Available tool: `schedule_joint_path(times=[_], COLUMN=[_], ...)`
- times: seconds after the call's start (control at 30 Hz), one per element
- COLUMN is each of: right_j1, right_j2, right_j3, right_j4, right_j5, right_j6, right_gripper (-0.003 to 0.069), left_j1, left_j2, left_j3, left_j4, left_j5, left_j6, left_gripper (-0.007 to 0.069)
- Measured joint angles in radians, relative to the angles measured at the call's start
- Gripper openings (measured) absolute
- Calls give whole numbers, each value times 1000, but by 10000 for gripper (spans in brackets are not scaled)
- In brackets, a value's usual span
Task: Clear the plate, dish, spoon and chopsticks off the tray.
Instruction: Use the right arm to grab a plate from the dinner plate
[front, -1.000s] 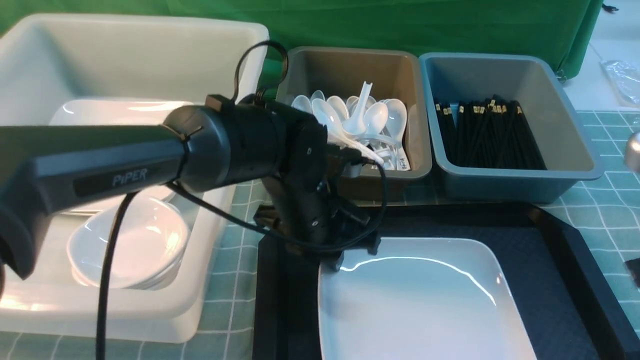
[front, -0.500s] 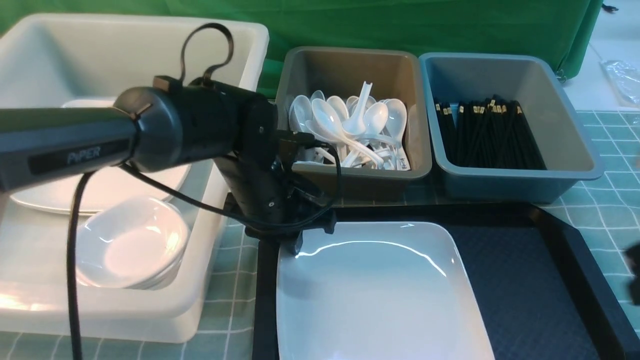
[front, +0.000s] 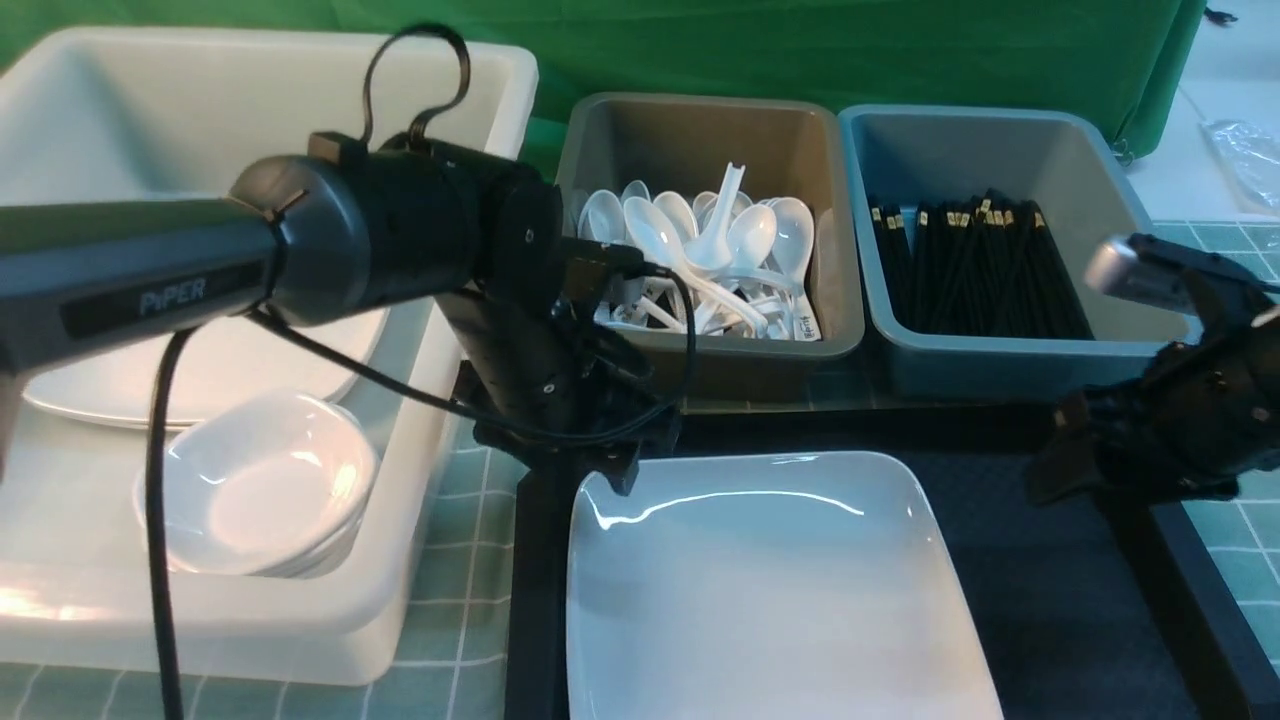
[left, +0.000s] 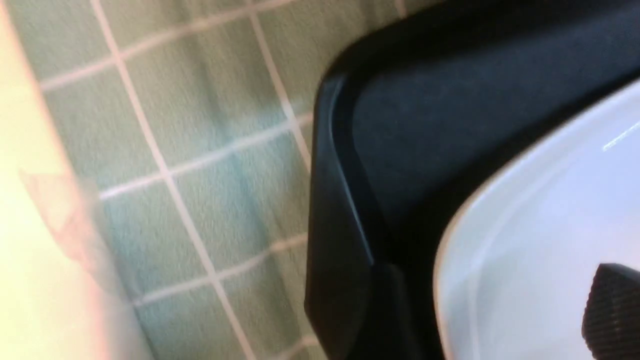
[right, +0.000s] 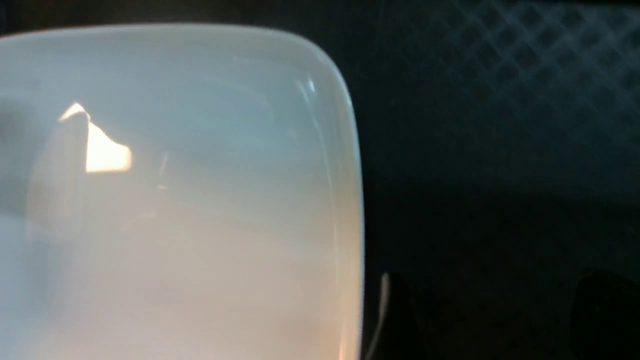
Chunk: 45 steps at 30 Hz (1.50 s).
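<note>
One word, "PiPER", marks the left arm (front: 150, 290). The left gripper (front: 615, 470) meets the plate (front: 770, 590) at its corner; it is spread open. Only the right wrist view shows the tray's (right: 500, 75) diamond floor. The right gripper (front: 1055, 475) is spread and empty.

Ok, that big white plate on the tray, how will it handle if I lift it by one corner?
Probably slippery: the plate is glossy with sharp highlights, so a pinch on its shallow rim may slide. It looks rigid and wide, so held at one corner it would likely tip downward. It seems breakable if dropped onto the tray.
</note>
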Motion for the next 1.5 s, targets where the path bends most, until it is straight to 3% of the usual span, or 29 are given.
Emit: schedule_joint_path(times=[0.1,0.17,0.23,0.3,0.47,0.77,1.03,1.13,1.17,1.2,1.5], right_j1=[31,59,90,116,143,169,184,207,218,223,215], right_j2=[67,106,153,205,259,275,332,336,338,338,302], right_j3=[-50,-76,-105,-133,-169,-181,-187,-189,-189,-190,-187], right_j4=[6,8,9,9,8,8,10,10,13,13,13], right_j5=[-6,-28,-56,-70,-84,-149,-152,-153,-154,-154,-118], right_j6=[-28,-42,-49,-51,-51,-51,-53,-79,-94,-105,-97], right_gripper=[483,484,484,484,485,485,465,384,307,275,248], left_j1=[-1,-1,-3,-3,-3,-3,-3,-3,-3,-3,-3], left_j2=[8,0,-31,-82,-110,-132,-353,-419,-444,-461,-554], left_j3=[-52,-73,-78,-90,-97,-97,-97,-97,-97,-97,-97], left_j4=[-10,-20,-26,-38,-133,-297,-300,-280,-263,-244,-37], left_j5=[93,136,151,149,111,79,107,127,139,147,206], left_j6=[0,0,0,15,60,142,151,152,140,126,27], left_gripper=[535,474,344,148,21,8,8,8,8,8,9])
